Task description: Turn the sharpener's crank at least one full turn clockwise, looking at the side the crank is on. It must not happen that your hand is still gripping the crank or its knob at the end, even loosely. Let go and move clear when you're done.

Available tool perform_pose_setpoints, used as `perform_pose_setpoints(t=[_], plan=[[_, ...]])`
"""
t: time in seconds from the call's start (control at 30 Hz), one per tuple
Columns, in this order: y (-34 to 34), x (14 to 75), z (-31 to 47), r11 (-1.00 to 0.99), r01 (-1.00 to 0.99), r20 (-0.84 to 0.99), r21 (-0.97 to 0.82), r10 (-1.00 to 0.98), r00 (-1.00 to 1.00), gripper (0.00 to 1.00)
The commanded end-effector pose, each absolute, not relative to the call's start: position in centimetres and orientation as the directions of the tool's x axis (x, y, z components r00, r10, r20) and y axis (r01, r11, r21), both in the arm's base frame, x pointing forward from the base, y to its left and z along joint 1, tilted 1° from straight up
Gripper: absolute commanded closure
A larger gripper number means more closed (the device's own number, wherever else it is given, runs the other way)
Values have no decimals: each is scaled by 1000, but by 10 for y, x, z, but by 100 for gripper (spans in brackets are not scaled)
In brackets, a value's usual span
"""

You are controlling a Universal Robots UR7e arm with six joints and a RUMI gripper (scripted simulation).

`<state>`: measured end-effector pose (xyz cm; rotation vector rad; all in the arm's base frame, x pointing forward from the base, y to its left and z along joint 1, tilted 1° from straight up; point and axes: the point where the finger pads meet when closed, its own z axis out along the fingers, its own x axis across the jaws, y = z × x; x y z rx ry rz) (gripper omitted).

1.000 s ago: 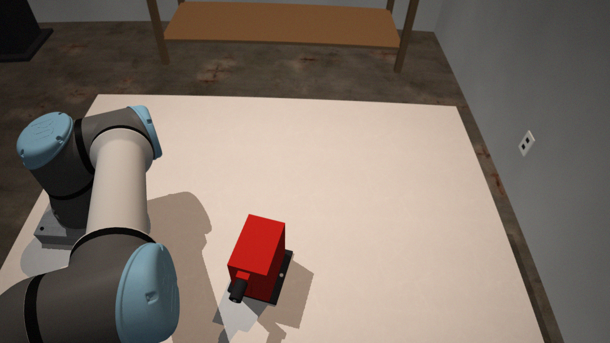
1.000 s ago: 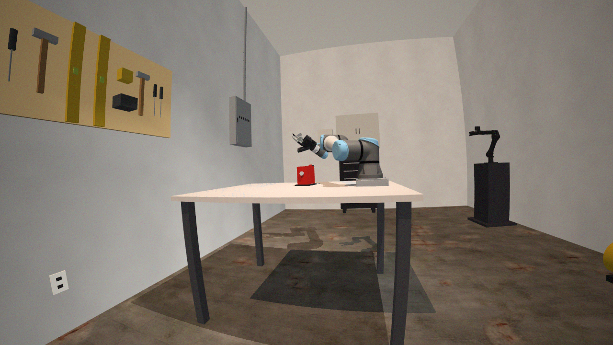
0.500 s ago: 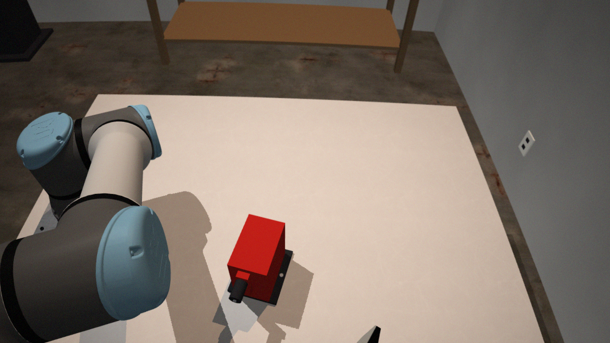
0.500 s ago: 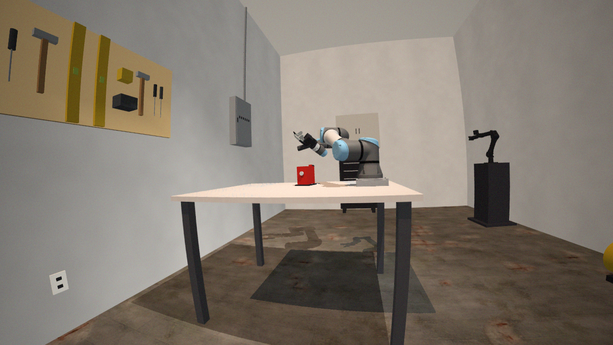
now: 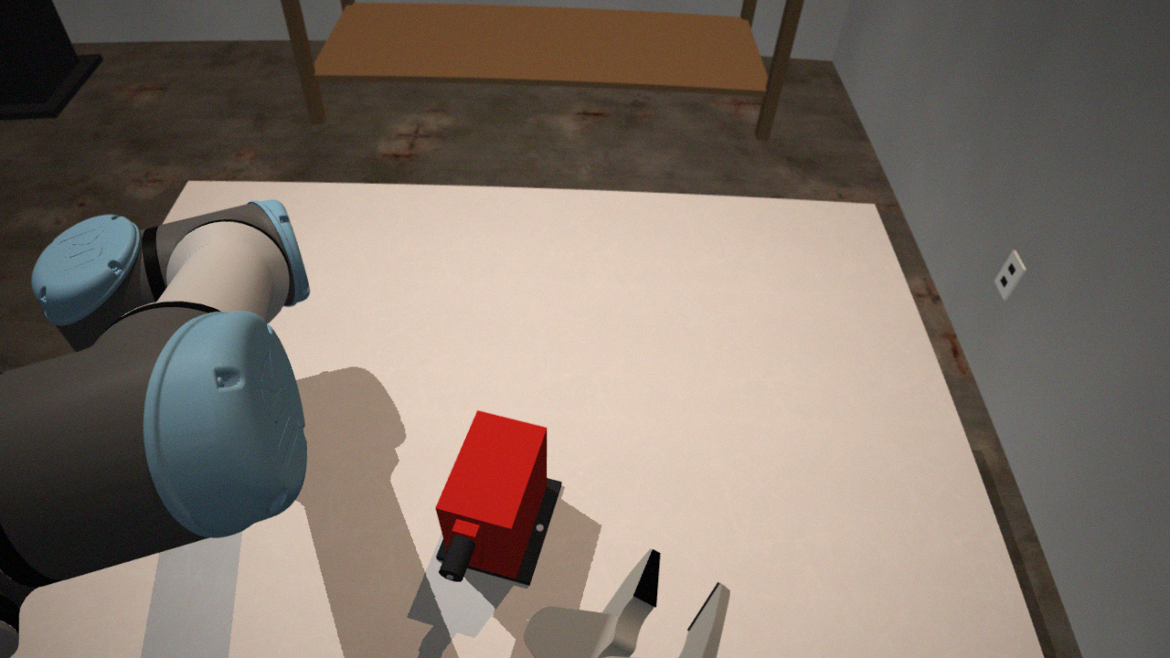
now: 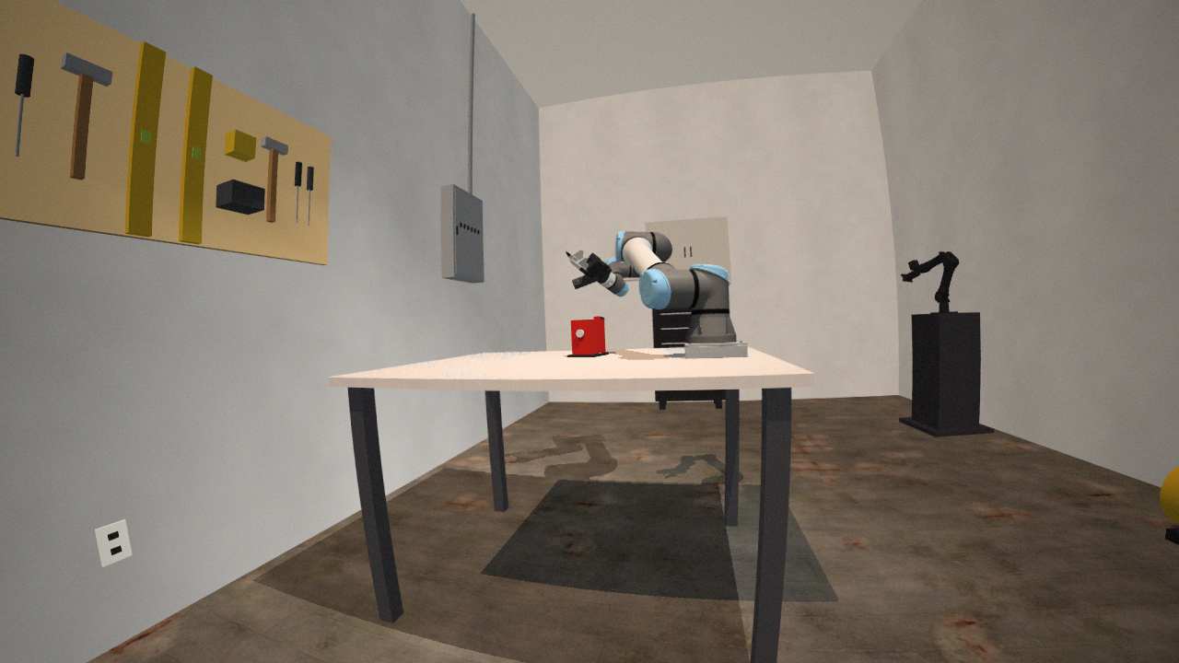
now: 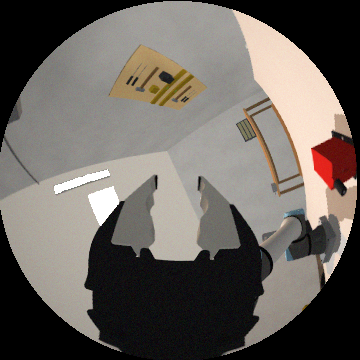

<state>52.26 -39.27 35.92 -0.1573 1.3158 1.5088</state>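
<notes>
At the left of the top view my blue-capped arm (image 5: 220, 425) bulks over the pale table (image 5: 572, 286). Lower centre stands the red sharpener (image 5: 493, 482), its black crank (image 5: 456, 561) at the near end. Lower right, my gripper (image 5: 683, 595) hangs in the air, jaws partly closed with nothing between them.

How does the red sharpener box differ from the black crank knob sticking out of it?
The red sharpener box is a large rectangular block; the black crank knob is a small cylinder. The box stands upright on a black base plate, while the knob juts sideways from its lower face. The gripper touches neither.
</notes>
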Motion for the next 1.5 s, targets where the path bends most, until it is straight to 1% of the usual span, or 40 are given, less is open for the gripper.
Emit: perform_pose_setpoints(t=[0.0, 0.13, 0.2, 0.3, 0.63, 0.73, 1.07, 1.47], plan=[[-376, 513, 356, 170, -741, -680, 650, 565, -467, 68], [-368, 508, 353, 160, -734, -680, 660, 543, -493, 68], [-360, 503, 349, 147, -718, -678, 681, 497, -542, 68], [-352, 498, 346, 146, -717, -678, 681, 495, -543, 68], [-321, 475, 324, 143, -642, -646, 753, 348, -680, 68], [-318, 473, 321, 143, -639, -644, 755, 343, -684, 68], [-294, 450, 292, 200, -534, -568, 822, 202, -798, 68], [-280, 429, 260, 297, -419, -465, 858, 103, -880, 68]])
